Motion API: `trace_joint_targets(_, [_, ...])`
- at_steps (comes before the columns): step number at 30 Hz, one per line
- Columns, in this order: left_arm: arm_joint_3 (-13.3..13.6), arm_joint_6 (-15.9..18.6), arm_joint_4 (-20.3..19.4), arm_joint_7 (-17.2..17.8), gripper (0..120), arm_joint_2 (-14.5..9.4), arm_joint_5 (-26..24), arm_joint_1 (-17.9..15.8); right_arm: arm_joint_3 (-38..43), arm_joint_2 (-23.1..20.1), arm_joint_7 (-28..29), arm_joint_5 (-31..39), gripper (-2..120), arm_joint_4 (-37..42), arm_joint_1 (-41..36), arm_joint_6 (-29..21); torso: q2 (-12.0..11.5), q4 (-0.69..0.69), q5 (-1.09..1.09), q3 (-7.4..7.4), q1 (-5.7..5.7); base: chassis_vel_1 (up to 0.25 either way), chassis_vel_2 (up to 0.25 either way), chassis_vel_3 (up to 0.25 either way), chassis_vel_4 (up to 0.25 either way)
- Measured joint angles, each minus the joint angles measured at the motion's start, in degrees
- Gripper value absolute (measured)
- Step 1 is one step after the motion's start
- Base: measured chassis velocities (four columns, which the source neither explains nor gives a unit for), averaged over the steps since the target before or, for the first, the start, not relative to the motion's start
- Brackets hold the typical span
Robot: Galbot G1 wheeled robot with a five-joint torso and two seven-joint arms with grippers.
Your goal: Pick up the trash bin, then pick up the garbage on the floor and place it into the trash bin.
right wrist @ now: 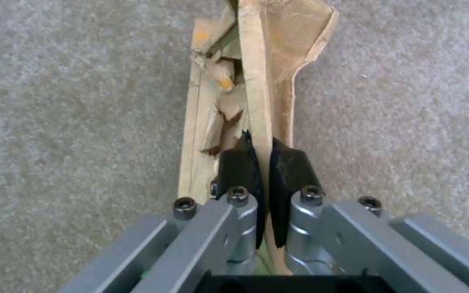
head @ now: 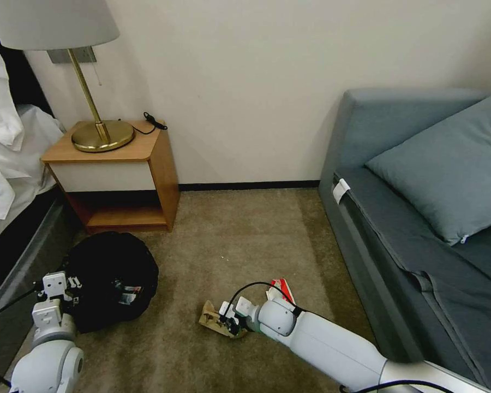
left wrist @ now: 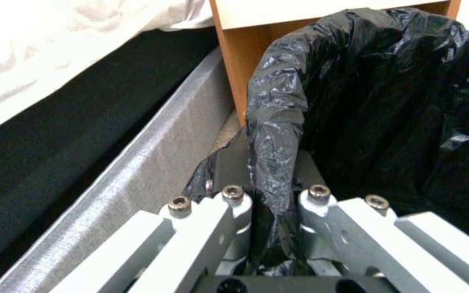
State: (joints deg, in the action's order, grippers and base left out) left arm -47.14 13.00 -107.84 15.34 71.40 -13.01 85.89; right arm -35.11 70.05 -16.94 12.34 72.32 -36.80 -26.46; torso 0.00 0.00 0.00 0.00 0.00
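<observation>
Left gripper [left wrist: 267, 211] fingers pinching trash bin [head: 112, 278] rim, bin by nightstand. Right gripper [right wrist: 264, 179] fingers clamped on brown paper bag [right wrist: 256, 89], low over carpet. Thin flap grip, might tear or slip during carry.

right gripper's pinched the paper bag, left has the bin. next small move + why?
Probably lift the right gripper a little: it is shut on the brown paper bag, which lies on the carpet. The left gripper clamps the trash bin rim nearby.
</observation>
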Motion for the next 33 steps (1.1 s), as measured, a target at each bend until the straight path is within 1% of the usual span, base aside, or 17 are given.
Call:
trace_joint_targets(11, [0.0, -0.3, 0.5, -0.1, 4, 0.0, 0.2, 0.2, 3.8, -2.0, -0.2, -0.2, 0, 1.9, -0.9, 0.6, 0.0, 0.0, 0.01, 0.0, 0.0, 0.0, 0.0, 0.0, 0.0])
trace_joint_targets(24, [1.4, -0.4, 0.4, -0.2, 4, 0.8, 1.4, 0.0, 9.4, -6.8, -1.0, -0.2, 0, 6.3, -1.4, 1.1, 0.0, -0.01, 0.01, 0.0, 0.0, 0.0, 0.0, 0.0, 0.0])
trace_joint_targets(29, [2.3, -0.1, -0.6, -0.2, 4, 1.0, 2.1, -0.2, 12.8, -9.1, -1.2, 0.3, 0, 9.2, -0.3, 1.7, 0.0, -0.01, 0.01, 0.0, 0.0, 0.0, 0.0, 0.0, 0.0])
trace_joint_targets(33, [2.7, 0.0, -0.7, -0.2, 4, 1.0, 2.4, -0.3, 13.9, -9.6, -1.3, 0.8, 0, 10.7, 0.8, 1.8, 0.0, -0.01, 0.01, 0.0, 0.0, 0.0, 0.0, 0.0, 0.0])
